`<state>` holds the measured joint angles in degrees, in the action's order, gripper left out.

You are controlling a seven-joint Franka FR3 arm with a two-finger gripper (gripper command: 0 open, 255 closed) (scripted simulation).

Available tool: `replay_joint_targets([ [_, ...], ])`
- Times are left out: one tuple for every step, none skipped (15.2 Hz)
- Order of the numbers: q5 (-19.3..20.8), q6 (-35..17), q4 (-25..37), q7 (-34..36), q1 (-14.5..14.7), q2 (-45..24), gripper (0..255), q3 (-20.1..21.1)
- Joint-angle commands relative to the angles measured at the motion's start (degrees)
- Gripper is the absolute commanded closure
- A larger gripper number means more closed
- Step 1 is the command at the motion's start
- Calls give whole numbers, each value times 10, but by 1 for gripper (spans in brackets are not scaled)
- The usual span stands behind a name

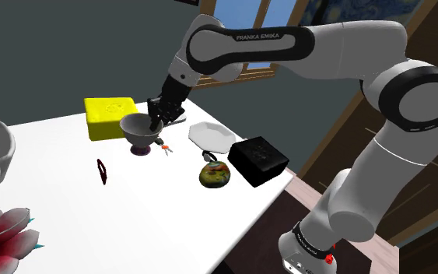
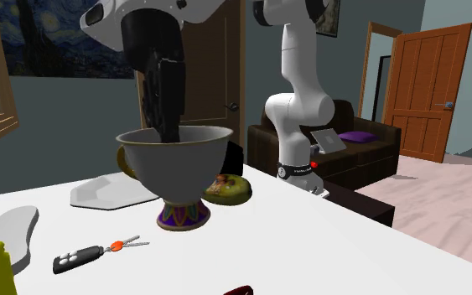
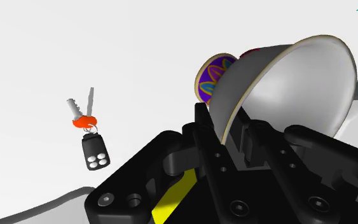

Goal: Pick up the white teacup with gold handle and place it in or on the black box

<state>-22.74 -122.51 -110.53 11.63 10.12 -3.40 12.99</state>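
- Jaws are clenched on the wall of the white teacup (image 1: 141, 131). In the wrist view one of them stands inside the bowl and the other outside, with the rim between them.
- From the shoulder view's left, the yellow box (image 1: 110, 117) lies just behind the teacup. Then come the keys (image 3: 95, 153) with a black fob, the white plate (image 1: 211, 135) and, farthest right, the black box (image 1: 257, 159) near the edge of the bench (image 1: 54, 202).
- The purple foot of the teacup seems to rest on the bench, so the grasp looks done but the lift is not yet made.
- What is left, by judgement, is to raise the teacup, carry it across the plate to the black box, and set it down there.
- Readable writing: "FRANKA EMIKA" on the white arm (image 1: 341, 54). No other label can be read.
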Motion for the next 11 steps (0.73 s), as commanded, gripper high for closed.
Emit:
replay_joint_targets([
  [3,15,12,5,-1,3,255,-1],
  [4,22,18,7,-1,5,255,-1],
  [5,29,23,10,-2,7,255,-2],
  [6,36,29,12,-2,8,255,-2],
  [7,43,35,15,-2,9,255,-2],
  [8,50,41,17,-2,11,255,-2],
  [9,57,47,20,-3,12,255,-3],
  [10,64,54,22,-3,13,255,-3],
  [11,71,60,24,-3,13,255,-3],
  [12,78,67,27,-3,14,255,-3],
  [13,85,74,29,-4,15,255,-4],
])
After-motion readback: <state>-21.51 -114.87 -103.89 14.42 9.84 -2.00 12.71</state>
